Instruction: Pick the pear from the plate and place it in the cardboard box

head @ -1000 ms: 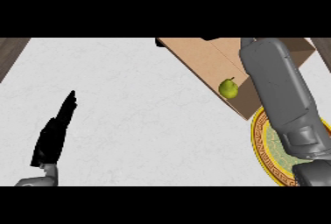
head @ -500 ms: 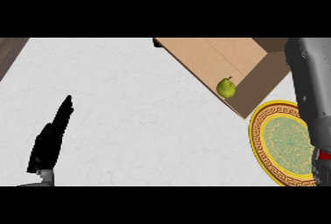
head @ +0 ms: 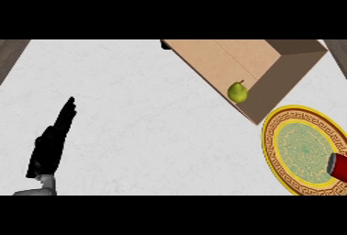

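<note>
A green pear (head: 237, 92) lies inside the open cardboard box (head: 224, 59) at the upper right, against its near wall. Below the box, at the right edge, lies a round plate (head: 303, 149) with a yellow patterned rim and a red can on the right side of its green centre. My left hand (head: 51, 145) rests at the lower left with its fingers straight, pointing up the counter. No black fingers of my right hand show; nothing of that arm shows.
The counter (head: 142, 119) is pale grey marble. A dark wooden strip (head: 10, 50) runs along the upper left corner. The box reaches the top edge of the view.
My right arm has pulled back from over the box and the plate, out past the right edge. The pear stays in the box. The left hand has hardly moved.
</note>
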